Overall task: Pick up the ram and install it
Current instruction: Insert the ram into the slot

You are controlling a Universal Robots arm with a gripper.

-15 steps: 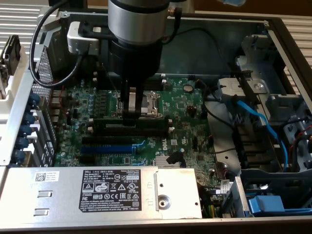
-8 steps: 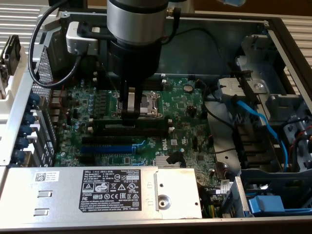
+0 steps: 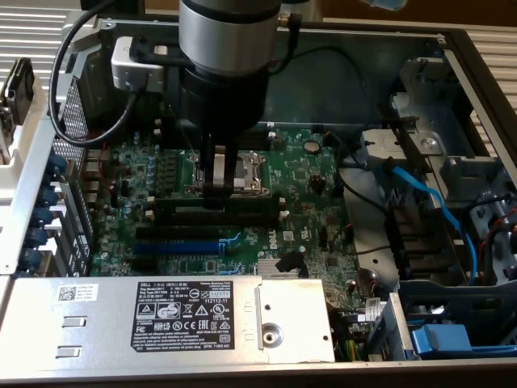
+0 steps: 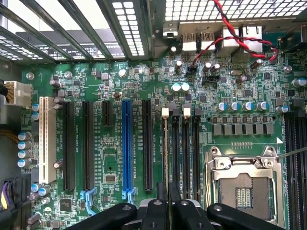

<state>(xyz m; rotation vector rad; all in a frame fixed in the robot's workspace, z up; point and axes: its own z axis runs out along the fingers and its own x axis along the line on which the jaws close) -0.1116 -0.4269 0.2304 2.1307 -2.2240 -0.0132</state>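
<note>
My gripper (image 3: 216, 186) reaches straight down onto the green motherboard (image 3: 307, 174), its fingers pinched on the ram (image 3: 254, 199). The ram is a long dark stick lying along the black memory slots (image 3: 202, 217). In the wrist view the ram (image 4: 166, 153) shows edge-on as a thin line running away from the gripper (image 4: 168, 194). It lines up with the outermost of the black memory slots (image 4: 185, 153), the one nearest the long black expansion slot (image 4: 147, 143), and reaches that slot's white end clip (image 4: 165, 112). I cannot tell how deep the ram sits in that slot.
A metal CPU socket (image 4: 242, 184) lies beside the memory slots. Blue (image 4: 127, 143) and white (image 4: 46, 139) expansion slots lie further off. Red and black wires (image 4: 230, 33) cross near the rear ports. The power supply (image 3: 161, 315), blue cables (image 3: 428, 202) and case walls (image 3: 32, 186) ring the board.
</note>
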